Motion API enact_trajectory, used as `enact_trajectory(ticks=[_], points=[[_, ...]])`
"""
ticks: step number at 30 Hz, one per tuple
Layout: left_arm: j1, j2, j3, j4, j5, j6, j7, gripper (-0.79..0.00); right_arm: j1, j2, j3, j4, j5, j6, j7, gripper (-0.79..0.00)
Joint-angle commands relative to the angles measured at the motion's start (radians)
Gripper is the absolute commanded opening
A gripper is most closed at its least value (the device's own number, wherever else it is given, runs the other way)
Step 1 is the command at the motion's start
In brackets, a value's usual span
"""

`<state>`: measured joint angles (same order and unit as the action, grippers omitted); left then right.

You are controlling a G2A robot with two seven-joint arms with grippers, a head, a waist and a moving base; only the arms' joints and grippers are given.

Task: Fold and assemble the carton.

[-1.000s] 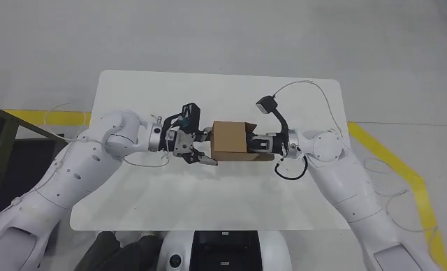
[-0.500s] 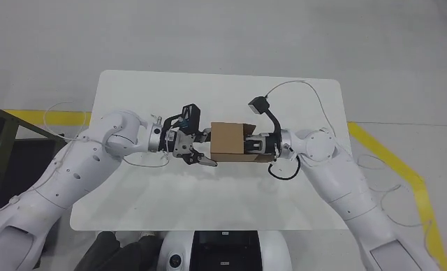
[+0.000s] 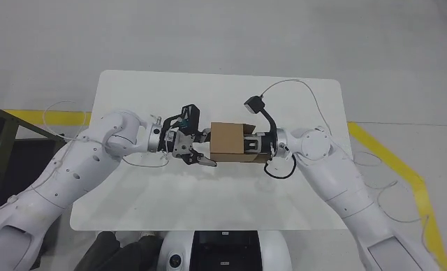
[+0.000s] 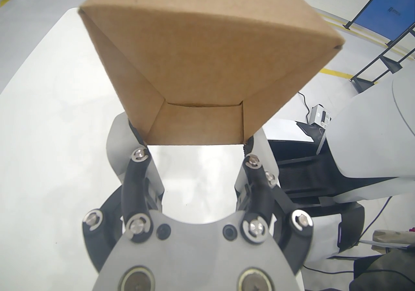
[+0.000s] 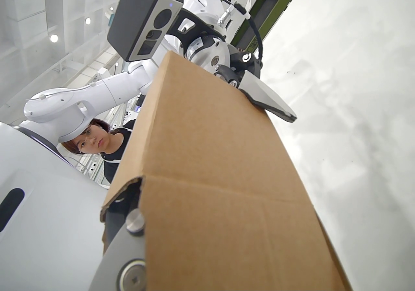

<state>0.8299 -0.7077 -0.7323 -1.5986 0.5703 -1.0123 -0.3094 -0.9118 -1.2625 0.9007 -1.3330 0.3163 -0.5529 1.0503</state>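
Carton [image 3: 229, 142]: plain brown cardboard, folded up into a box shape and lying lengthwise between the two arms over the middle of the worktop [image 3: 209, 194]. It hangs well above the surface.
Carton contents: the interior is partly hidden.
Carton, left end: in the left wrist view the carton [image 4: 207, 45] widens away from the camera. A short flap [image 4: 194, 125] hangs at the near end, its lower edge level with the fingertips.
Carton, right end: a flap [image 3: 248, 128] stands out toward the right arm. In the right wrist view a broad panel of the carton [image 5: 210, 175] lies close against the camera, with a creased notch at one corner.
Left gripper [image 4: 194, 144]: spread wide, with the carton's end held between its fingers [image 4: 140, 146], each fingertip meeting a side edge. From above, the left gripper [image 3: 207, 148] shows one finger lying along the carton's near corner.
Right gripper [image 3: 257, 147]: reaching into the carton's open right end; whether it is clamped there cannot be told.
Surroundings: a white cable [image 3: 307, 86] arcs over the far right of the worktop. Yellow floor lines [image 3: 391, 159] run past both ends.
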Motion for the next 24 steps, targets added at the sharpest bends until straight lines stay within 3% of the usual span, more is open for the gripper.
enact_trajectory(ticks=[1,21,23,24], points=[[-0.002,0.001,0.003,0.001,0.0,0.0,0.005,-0.499,0.001,0.0,-0.001,0.002,0.003,0.001,0.0,-0.785],[-0.013,0.011,0.019,0.011,0.009,0.0,0.039,-0.474,0.024,-0.013,-0.032,0.036,0.002,-0.005,-0.016,-0.785],[-0.012,0.012,0.018,0.015,0.006,0.0,0.046,-0.431,0.02,-0.012,-0.026,0.039,0.003,-0.008,-0.018,-0.785],[-0.011,0.013,0.017,0.016,0.005,0.0,0.05,-0.286,0.018,-0.011,-0.023,0.04,0.003,-0.011,-0.02,-0.785]])
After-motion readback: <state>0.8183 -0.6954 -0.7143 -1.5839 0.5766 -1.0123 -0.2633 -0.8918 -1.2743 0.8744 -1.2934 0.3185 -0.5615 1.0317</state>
